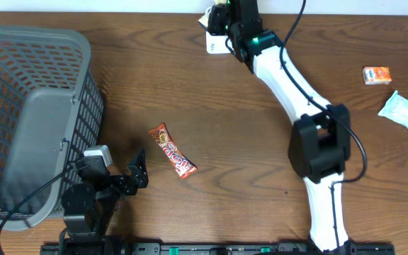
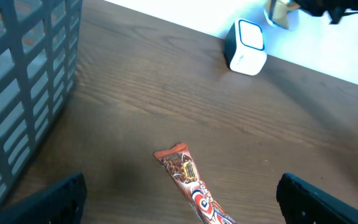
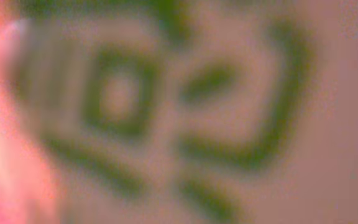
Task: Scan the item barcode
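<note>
Holding item (image 2: 281, 14) at tabletop's far edge, R fingers (image 1: 222, 13) look closed on it, just above and beside scanner (image 2: 246, 47). R arm is farther out. L fingers (image 1: 139, 172) are wide open and empty, w/ candy bar (image 1: 172, 151) near them.

Left arm sits folded low by its base, left gripper (image 1: 140, 170) spread wide. Right arm's stretched way out, right gripper (image 1: 222, 15) clamped tight.

White links, black joints and a black cable make up the right arm (image 1: 280, 76) (green wrist light).
</note>
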`<state>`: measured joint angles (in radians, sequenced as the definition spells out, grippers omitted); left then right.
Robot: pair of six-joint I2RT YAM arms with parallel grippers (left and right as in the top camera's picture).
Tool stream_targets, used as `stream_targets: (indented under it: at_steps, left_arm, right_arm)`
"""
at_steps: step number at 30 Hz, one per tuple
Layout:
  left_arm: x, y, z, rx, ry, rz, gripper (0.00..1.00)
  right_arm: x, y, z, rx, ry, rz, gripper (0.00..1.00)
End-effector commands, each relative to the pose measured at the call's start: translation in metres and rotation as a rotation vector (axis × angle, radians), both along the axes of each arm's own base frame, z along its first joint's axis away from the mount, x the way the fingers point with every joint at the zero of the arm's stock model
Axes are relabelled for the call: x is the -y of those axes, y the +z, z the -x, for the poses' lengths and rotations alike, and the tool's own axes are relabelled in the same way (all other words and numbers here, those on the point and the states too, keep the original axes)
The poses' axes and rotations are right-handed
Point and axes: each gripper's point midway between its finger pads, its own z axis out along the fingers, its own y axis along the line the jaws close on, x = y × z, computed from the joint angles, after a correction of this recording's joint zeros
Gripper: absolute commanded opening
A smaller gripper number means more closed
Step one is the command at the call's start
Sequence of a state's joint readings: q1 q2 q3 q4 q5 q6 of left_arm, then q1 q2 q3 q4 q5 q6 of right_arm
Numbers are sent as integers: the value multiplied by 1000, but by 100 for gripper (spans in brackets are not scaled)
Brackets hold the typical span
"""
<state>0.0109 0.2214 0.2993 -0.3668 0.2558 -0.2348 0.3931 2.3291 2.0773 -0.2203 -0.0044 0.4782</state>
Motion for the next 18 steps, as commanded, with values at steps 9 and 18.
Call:
stream_targets:
  at_steps: [9,18]
  left_arm:
    - [-1,-1,0,2,0,-14,98]
    - [-1,-1,0,2,0,-14,98]
  right_arm:
    - [12,-23,-27,-35,-58,-123,1]
    - [3,-24,-22,-55,-16,-148,1]
